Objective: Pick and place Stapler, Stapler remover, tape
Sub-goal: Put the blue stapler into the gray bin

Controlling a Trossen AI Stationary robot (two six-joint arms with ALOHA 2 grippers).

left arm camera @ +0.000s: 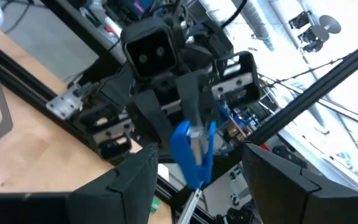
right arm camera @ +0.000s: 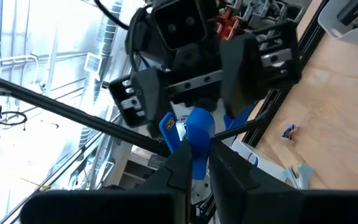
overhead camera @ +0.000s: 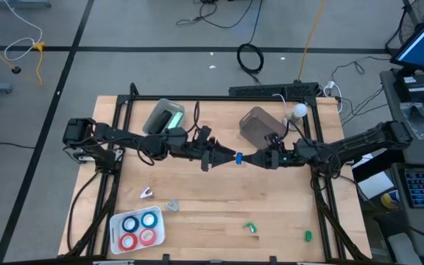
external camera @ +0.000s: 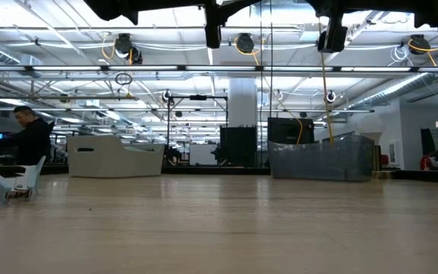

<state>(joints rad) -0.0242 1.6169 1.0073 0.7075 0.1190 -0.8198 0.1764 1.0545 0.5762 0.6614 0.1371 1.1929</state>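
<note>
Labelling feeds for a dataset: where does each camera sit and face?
High view: overhead, straight down; both arms, left claw and right claw meeting at a blue tool.
Low view: table-top height, level across the table into the room; arm parts along the top.
Left wrist view: on that wrist, facing the right claw; own open fingers show.
Right wrist view: on that wrist, facing the left claw; own fingers shut on the tool.
Shared: both wrist views show the blue tool.

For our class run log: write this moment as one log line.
left gripper: jaws open beside blue stapler remover | right gripper: shut on blue stapler remover, mid-air above table | tape: in white tray
</note>
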